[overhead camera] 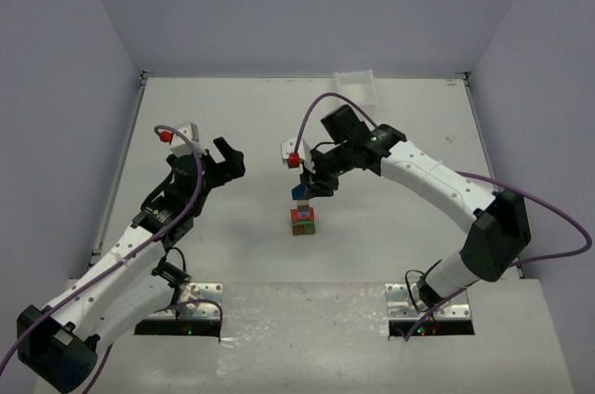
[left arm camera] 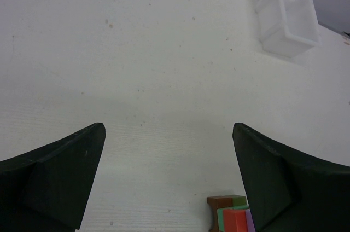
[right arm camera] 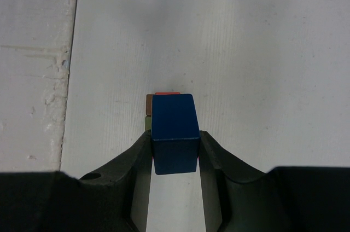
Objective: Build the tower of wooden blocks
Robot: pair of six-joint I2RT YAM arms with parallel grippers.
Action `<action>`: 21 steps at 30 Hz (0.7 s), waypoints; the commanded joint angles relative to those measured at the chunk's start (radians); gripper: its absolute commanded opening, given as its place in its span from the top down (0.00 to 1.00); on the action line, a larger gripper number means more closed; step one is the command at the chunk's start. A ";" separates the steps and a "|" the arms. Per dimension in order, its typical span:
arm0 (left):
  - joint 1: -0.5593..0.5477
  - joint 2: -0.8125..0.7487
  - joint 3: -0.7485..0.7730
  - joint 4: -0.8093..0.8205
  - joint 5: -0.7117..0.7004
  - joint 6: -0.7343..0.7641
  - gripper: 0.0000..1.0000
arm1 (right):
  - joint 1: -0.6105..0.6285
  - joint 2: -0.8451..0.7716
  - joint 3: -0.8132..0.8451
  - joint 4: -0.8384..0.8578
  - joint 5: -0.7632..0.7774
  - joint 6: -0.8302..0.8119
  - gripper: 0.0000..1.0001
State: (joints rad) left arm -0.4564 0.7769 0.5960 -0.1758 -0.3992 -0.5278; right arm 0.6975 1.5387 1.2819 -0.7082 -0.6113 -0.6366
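light: bright, even, diffuse from above | shadows: soft, faint on surface point(overhead camera: 390, 236) in top view; dim grey patch at 12 o'clock in right wrist view | exposure: left gripper point(left arm camera: 168, 131) near black at 5 and 7 o'clock | focus: blue block point(right arm camera: 175, 125) sharp, its edges crisp

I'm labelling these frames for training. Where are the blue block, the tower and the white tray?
blue block point(right arm camera: 174, 120): right wrist view, its upper face.
tower point(overhead camera: 303, 219): top external view, its red-orange and green lower blocks.
white tray point(left arm camera: 286, 43): left wrist view, its near wall.
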 commanded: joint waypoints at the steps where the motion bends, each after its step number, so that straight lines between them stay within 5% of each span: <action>1: 0.005 -0.006 -0.005 0.039 0.005 0.009 0.00 | 0.005 -0.014 0.003 0.017 -0.028 -0.018 0.63; 14: 0.007 -0.032 -0.013 0.047 0.024 0.011 0.00 | 0.007 -0.018 -0.005 0.024 -0.030 -0.012 0.55; 21: 0.007 -0.031 -0.016 0.049 0.025 0.011 0.00 | 0.007 -0.035 -0.012 0.049 -0.017 0.013 0.41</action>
State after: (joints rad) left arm -0.4564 0.7592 0.5865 -0.1738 -0.3794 -0.5278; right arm 0.6975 1.5385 1.2743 -0.7041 -0.6139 -0.6348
